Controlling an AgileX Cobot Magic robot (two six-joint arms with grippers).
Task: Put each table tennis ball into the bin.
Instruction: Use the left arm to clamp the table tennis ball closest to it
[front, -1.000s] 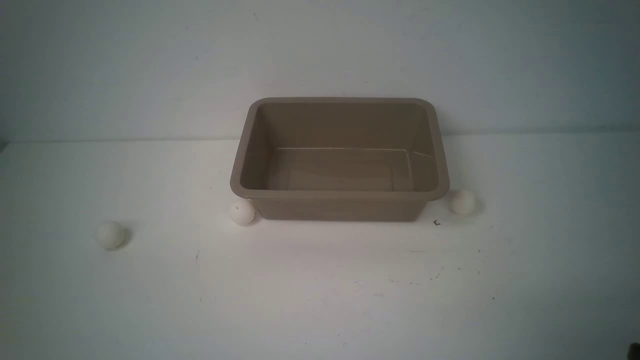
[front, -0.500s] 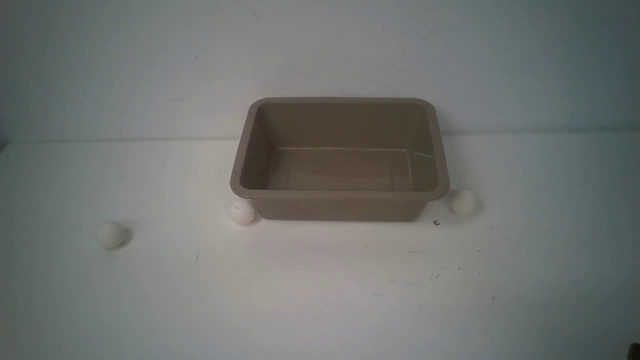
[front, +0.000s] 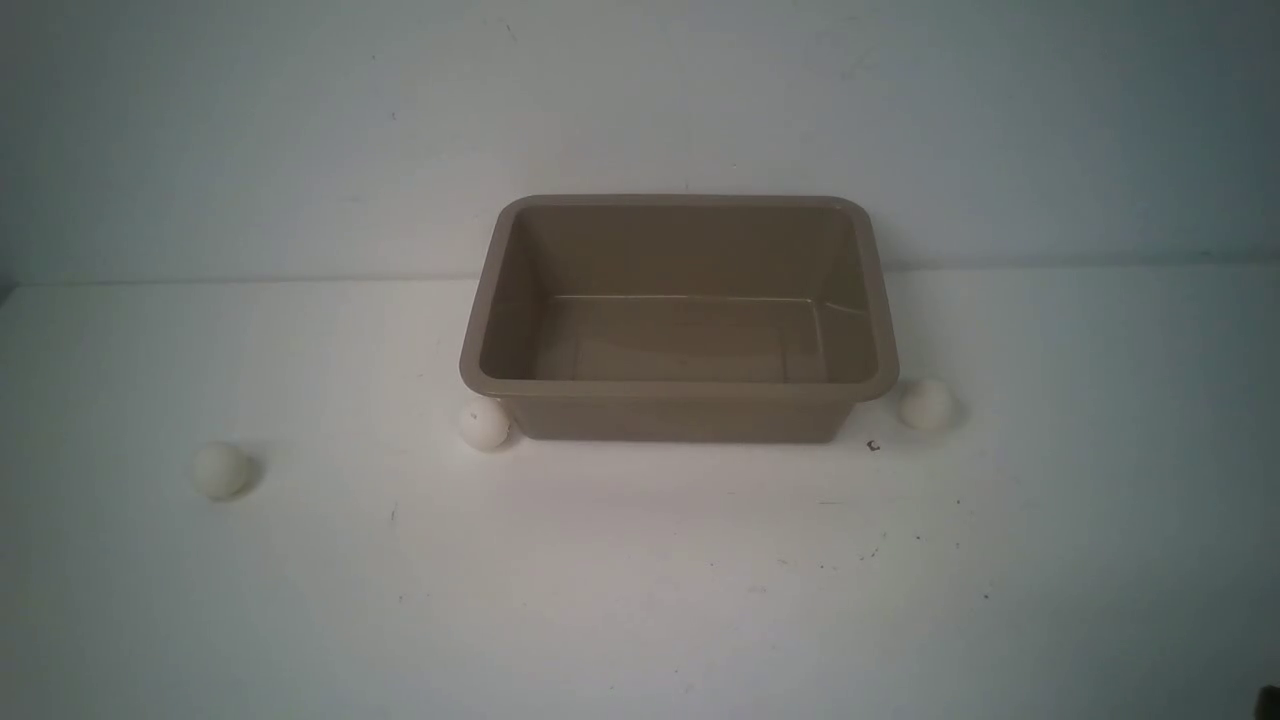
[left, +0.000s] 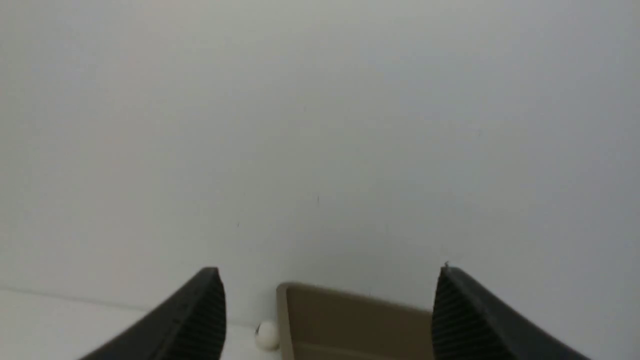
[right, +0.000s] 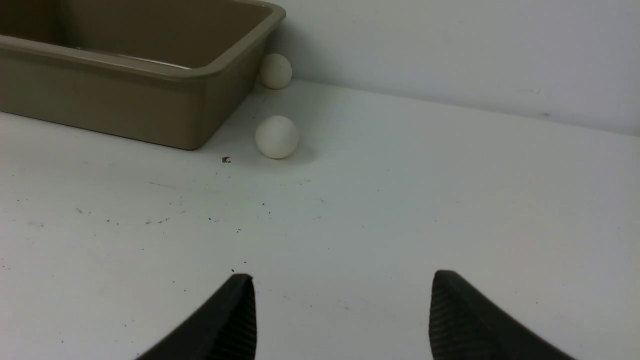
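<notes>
Nothing in the bin (front: 678, 388) yet; the balls (front: 485, 424) sit on the table (front: 640, 600) around it. Your left gripper (left: 328, 272) and right gripper (right: 342, 275) hang empty, jaws apart. Next, lower the left one over the nearest ball (right: 276, 136).

Taupe bin (front: 680, 418), white balls (front: 485, 425), dark-flecked white tbl (front: 640, 600).

Nothing readable anywhere. The bin (front: 680, 415) shows no legible print, and on the balls (front: 485, 424) any marking is too small to make out. One candidate: a tiny dark speck (front: 873, 445) on the table (front: 640, 600), at the bin's five o'clock, curled like a letter c, too small to call it print.
</notes>
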